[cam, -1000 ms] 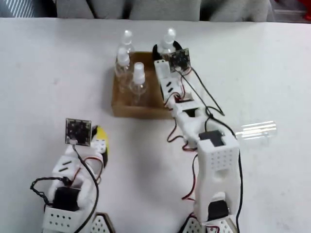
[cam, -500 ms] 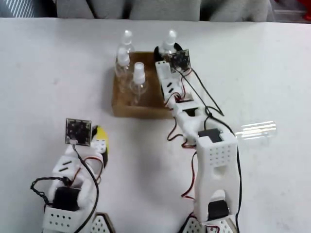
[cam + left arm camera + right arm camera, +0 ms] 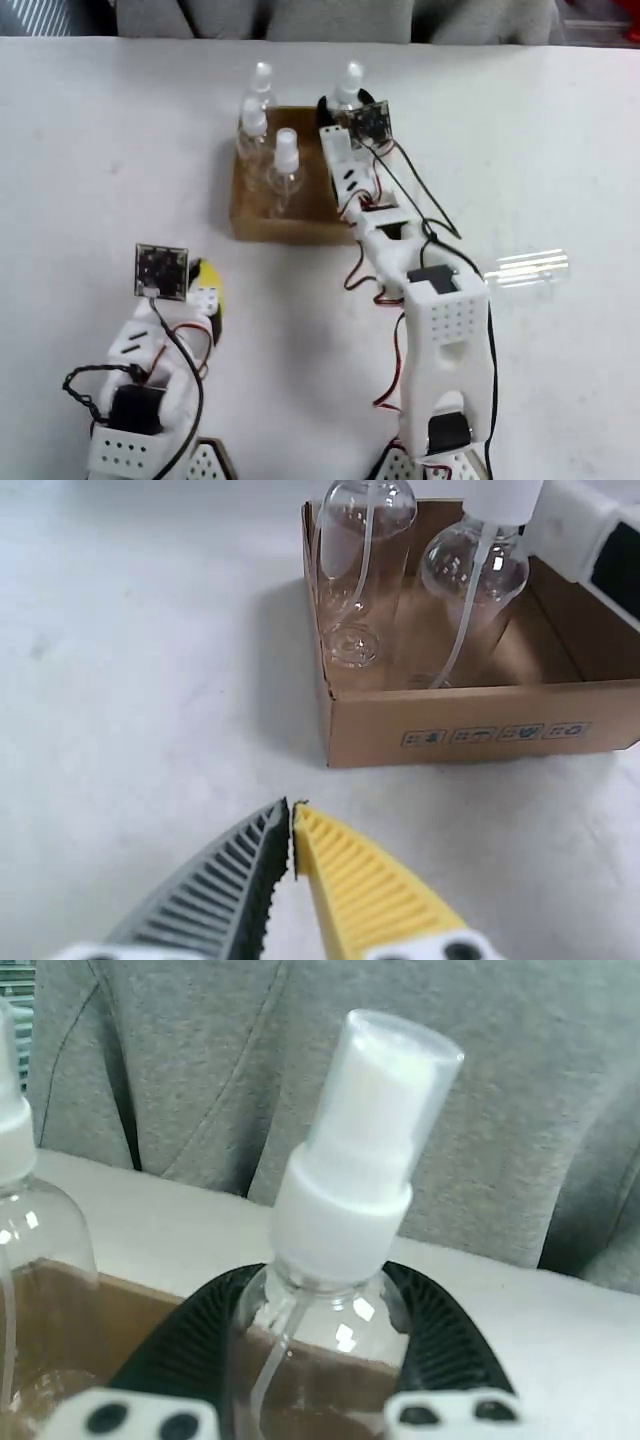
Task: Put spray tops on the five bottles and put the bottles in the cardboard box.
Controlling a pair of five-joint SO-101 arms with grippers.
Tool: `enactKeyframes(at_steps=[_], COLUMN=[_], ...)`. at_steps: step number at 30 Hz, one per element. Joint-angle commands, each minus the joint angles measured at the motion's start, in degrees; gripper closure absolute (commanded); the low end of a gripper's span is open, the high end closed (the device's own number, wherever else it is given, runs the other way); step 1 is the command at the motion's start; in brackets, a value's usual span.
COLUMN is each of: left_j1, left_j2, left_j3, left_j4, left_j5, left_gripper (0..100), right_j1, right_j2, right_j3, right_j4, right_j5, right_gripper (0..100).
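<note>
Cardboard box [image 3: 285, 228]: plain brown, small blue printed marks on one wall.
Bottle [image 3: 300, 1350]: clear.
Spray top [image 3: 345, 1210]: white, with a translucent cap.
Left gripper [image 3: 291, 810]: one side grey, the other yellow, both ridged.
Right gripper [image 3: 325, 1285]: black.
Table [image 3: 120, 150]: white.
Wires [image 3: 395, 375]: red, black.
Fabric [image 3: 200, 1060]: grey.

glossy clear plastic bottles [image 3: 362, 570], matt brown cardboard box [image 3: 470, 725]

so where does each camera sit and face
High view: above the table, looking down on both arms and the cardboard box.
Left wrist view: on the left arm, facing the box past the left gripper.
Right wrist view: on the right arm, facing the bottle in the right gripper.
High and left wrist views share the box.
</note>
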Motion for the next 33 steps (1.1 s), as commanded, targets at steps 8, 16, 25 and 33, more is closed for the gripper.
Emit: enactKeyframes(at_steps=[8, 16, 25, 33], left_j1=[-0.31, -0.31, -0.40, -0.40], left_j2=[-0.66, -0.66, -0.66, -0.66], left_j3=[-0.18, -0.18, -0.18, -0.18], left_j4=[-1.23, -1.14, -1.14, -1.14], left_j5=[-0.35, -0.35, -0.35, -0.35], left_gripper=[97, 97, 97, 97], right_j1=[0.75, 0.66, 0.48, 1.10], right_j2=[-0.84, -0.84, -1.27, -1.36], right_j3=[-3.16, -3.16, -3.16, -5.36], right_j4=[1.63, 1.71, 5.05, 8.92], right_j5=[0.44, 0.44, -0.53, -5.19], right_gripper=[98.2, 98.1, 91.3, 80.3])
